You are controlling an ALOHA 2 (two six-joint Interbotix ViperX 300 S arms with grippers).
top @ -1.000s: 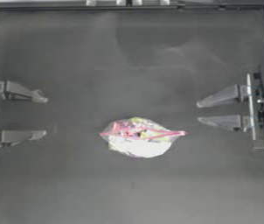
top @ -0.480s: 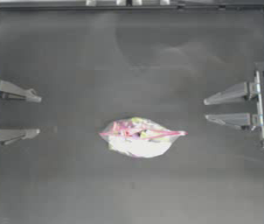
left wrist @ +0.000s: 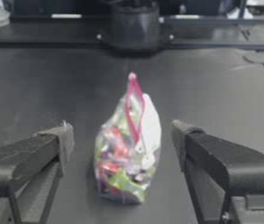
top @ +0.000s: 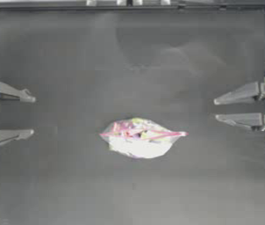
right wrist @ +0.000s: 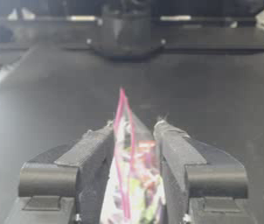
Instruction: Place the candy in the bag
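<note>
The bag (top: 141,137) lies mid-table, coloured sweets inside — left pincer (top: 19,115) and right pincer (top: 227,110) released.

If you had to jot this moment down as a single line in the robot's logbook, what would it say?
bag: mid-table, sweets inside | loose candy: none seen | left gripper: open, left edge | right gripper: open, right edge | neither touching bag

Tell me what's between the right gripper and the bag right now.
Nothing: in the top view only bare dark table separates the right gripper, open at the right edge, from the bag.
</note>
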